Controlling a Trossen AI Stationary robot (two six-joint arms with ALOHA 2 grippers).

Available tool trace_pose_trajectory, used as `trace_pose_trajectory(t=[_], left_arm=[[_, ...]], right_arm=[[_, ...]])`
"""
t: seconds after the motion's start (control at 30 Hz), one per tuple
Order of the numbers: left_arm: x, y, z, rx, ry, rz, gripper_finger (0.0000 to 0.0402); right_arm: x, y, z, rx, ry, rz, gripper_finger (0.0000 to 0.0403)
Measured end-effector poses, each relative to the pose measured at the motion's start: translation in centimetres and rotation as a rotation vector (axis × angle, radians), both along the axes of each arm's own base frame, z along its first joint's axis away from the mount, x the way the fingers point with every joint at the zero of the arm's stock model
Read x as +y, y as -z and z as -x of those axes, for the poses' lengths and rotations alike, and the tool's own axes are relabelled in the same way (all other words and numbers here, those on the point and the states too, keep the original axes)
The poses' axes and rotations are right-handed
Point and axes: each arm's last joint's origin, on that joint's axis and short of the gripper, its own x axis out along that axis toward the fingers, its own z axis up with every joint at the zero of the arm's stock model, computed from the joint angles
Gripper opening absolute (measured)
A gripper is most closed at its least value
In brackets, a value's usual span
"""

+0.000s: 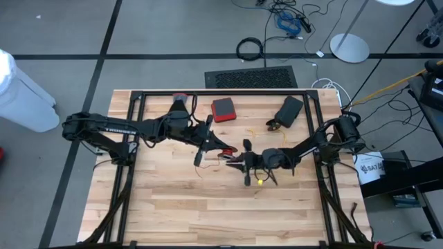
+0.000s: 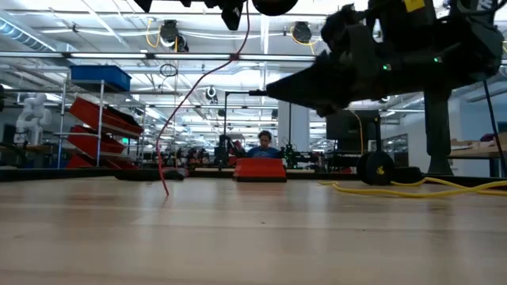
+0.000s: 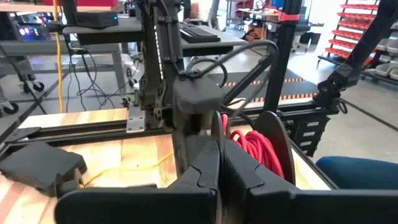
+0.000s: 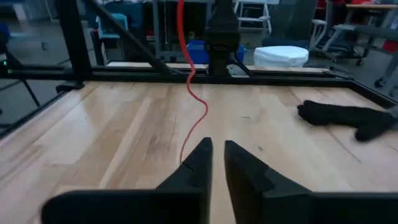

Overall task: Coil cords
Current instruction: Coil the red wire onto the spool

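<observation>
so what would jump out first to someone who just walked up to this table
Probably the two dark arms meeting at the middle of the wooden table, with a thin red cord hanging from a spool whose rim the left gripper is shut on, down to the tabletop. The right gripper sits just beside it, its fingers slightly apart. After that, the red box near the far edge and the yellow cord lying on the right.
</observation>
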Motion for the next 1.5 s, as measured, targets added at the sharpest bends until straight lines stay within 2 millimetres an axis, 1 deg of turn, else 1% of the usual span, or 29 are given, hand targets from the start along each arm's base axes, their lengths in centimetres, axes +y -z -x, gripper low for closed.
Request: trace_pose_trajectory(t=[0.1, 0.17, 0.27, 0.33, 0.4, 0.53, 0.63, 0.83, 1.0, 1.27, 1.5], left_arm=[[-0.1, -0.1, 0.0, -0.01, 0.018, 0.01, 0.0008], [-0.1, -0.1, 0.0, -0.014, 0.026, 0.012, 0.0008], [-0.1, -0.2, 0.0, -0.018, 0.027, 0.012, 0.0008], [-0.1, -0.2, 0.0, -0.017, 0.029, 0.013, 0.0008], [-0.2, -0.2, 0.0, -0.017, 0.035, 0.015, 0.0008], [-0.2, -0.2, 0.0, -0.015, 0.051, 0.035, 0.0008], [-0.2, -0.3, 0.0, -0.019, 0.051, 0.037, 0.0008], [-0.2, -0.2, 0.0, -0.018, 0.05, 0.039, 0.0008], [-0.2, -0.2, 0.0, -0.011, 0.048, 0.061, 0.0009], [-0.2, -0.2, 0.0, -0.01, 0.048, 0.062, 0.0009], [-0.2, -0.2, 0.0, -0.008, 0.047, 0.062, 0.0009]], right_arm=[[0.4, 0.2, -1.9, 0.006, -0.006, 0.039, 0.0057], [0.5, 0.7, -3.3, 0.015, -0.004, 0.059, 0.0075], [0.4, 2.1, -5.3, 0.038, 0.007, 0.067, 0.0094], [0.2, 3.1, -6.5, 0.051, 0.012, 0.066, 0.0102], [0.1, 3.7, -7.6, 0.033, -0.019, 0.056, 0.0108], [-0.2, 4.4, -9.6, -0.012, -0.072, 0.027, 0.0115], [-0.4, 4.7, -10.6, -0.02, -0.098, 0.02, 0.0118], [-0.6, 4.6, -11.5, -0.048, -0.109, 0.009, 0.0119], [-0.4, 4.1, -11.6, -0.113, -0.162, 0.009, 0.0119], [-0.3, 3.9, -11.5, -0.135, -0.186, 0.009, 0.0115], [-0.3, 4.0, -11.5, -0.12, -0.184, 0.012, 0.0079]])
